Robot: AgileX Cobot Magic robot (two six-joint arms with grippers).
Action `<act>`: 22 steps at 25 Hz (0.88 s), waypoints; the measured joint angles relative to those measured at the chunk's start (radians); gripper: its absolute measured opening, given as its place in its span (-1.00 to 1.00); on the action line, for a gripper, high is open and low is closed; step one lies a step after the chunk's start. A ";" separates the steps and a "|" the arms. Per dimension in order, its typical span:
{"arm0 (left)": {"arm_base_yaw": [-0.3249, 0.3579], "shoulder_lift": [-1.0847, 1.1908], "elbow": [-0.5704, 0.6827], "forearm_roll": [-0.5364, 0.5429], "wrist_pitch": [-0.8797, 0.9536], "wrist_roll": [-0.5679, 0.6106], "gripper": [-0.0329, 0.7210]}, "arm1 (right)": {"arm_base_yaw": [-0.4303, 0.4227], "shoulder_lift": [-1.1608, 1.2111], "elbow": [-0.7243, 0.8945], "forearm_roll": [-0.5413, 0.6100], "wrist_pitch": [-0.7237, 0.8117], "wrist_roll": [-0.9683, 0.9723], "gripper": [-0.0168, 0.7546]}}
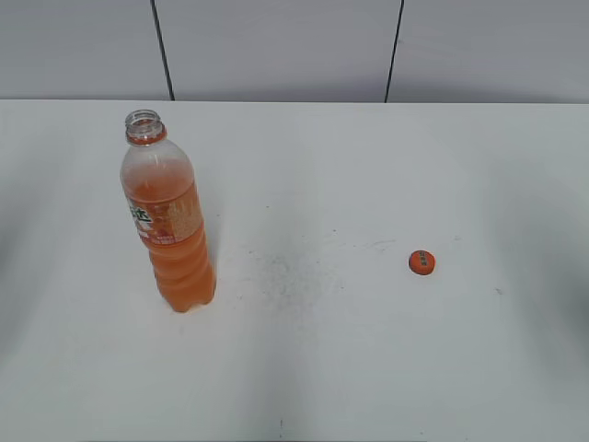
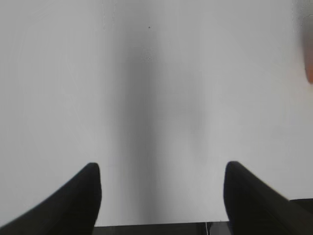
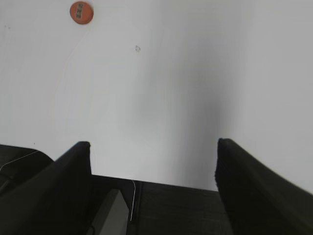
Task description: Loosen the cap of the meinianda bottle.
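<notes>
The meinianda bottle (image 1: 169, 221) stands upright on the left of the white table (image 1: 313, 359); its neck is open and bears no cap. A blurred orange edge of it shows at the right border of the left wrist view (image 2: 309, 73). The orange cap (image 1: 421, 262) lies flat on the table to the right, apart from the bottle, and shows at the top left of the right wrist view (image 3: 81, 11). My left gripper (image 2: 161, 169) is open and empty over bare table near the front edge. My right gripper (image 3: 154, 147) is open and empty at the front edge. Neither gripper shows in the exterior view.
A faint scuffed patch (image 1: 290, 272) marks the table's middle. The table's front edge runs along the bottom of both wrist views (image 2: 156, 224), with dark floor below it in the right wrist view (image 3: 171, 210). A grey panelled wall (image 1: 276, 46) stands behind the table.
</notes>
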 joint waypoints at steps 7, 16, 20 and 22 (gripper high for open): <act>0.000 -0.395 0.251 -0.014 -0.067 0.000 0.35 | 0.000 -0.360 0.321 0.002 -0.063 0.015 0.58; 0.000 -0.791 0.415 -0.072 -0.071 0.000 0.35 | 0.000 -0.683 0.466 0.000 -0.070 0.040 0.58; 0.000 -0.927 0.415 -0.066 -0.073 0.000 0.35 | 0.000 -0.790 0.466 0.000 -0.070 0.042 0.58; 0.000 -0.988 0.415 -0.063 -0.073 0.000 0.35 | 0.000 -0.855 0.466 0.000 -0.070 0.043 0.58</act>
